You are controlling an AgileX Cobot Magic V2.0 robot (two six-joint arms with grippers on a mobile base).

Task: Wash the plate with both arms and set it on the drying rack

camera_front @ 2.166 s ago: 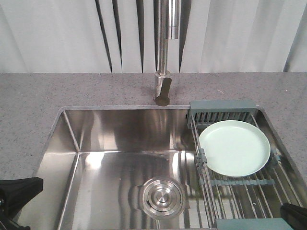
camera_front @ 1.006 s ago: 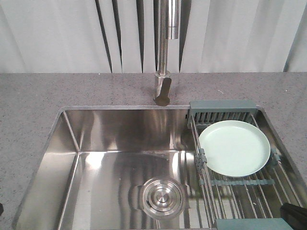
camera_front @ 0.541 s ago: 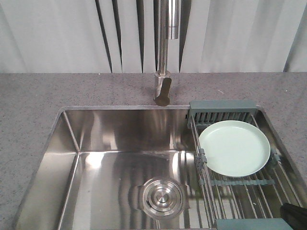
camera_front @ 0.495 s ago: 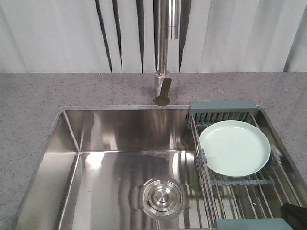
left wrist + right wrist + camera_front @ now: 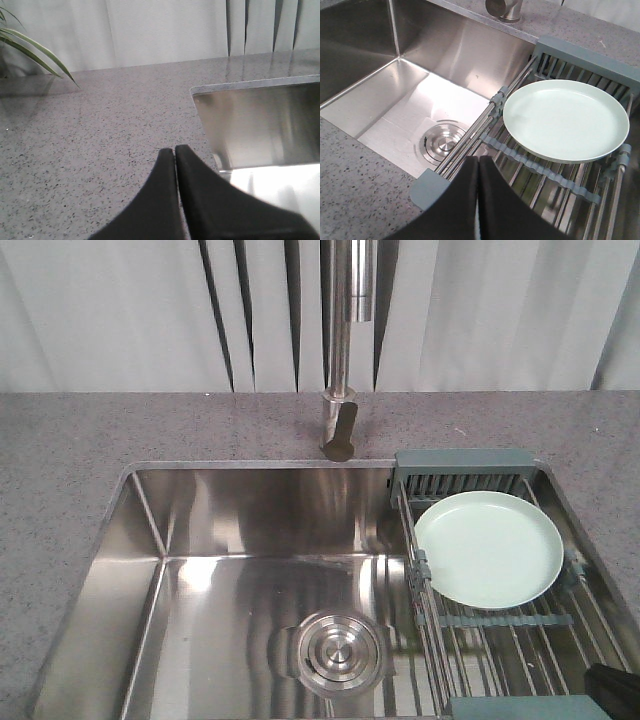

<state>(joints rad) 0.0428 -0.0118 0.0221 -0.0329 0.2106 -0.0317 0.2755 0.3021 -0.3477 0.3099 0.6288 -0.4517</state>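
Observation:
The pale mint-green plate (image 5: pixel 488 548) (image 5: pixel 566 120) lies flat on the drying rack (image 5: pixel 500 635) (image 5: pixel 560 172), which spans the right end of the sink. My right gripper (image 5: pixel 478 159) is shut and empty, hovering over the rack's near end, a short way in front of the plate; only a black part of it (image 5: pixel 612 690) shows at the front view's bottom right corner. My left gripper (image 5: pixel 175 150) is shut and empty above the countertop left of the sink. It does not show in the front view.
The steel sink basin (image 5: pixel 250 590) has a round drain (image 5: pixel 340 652) in its floor. A tall faucet (image 5: pixel 340 390) rises behind it. Speckled grey countertop (image 5: pixel 60 460) surrounds the sink. Plant leaves (image 5: pixel 35 47) reach in at the left wrist view's upper left.
The left arm, seen at the front view's bottom left 2.2 s ago, has withdrawn out of that view. Plate, rack and right arm have not moved.

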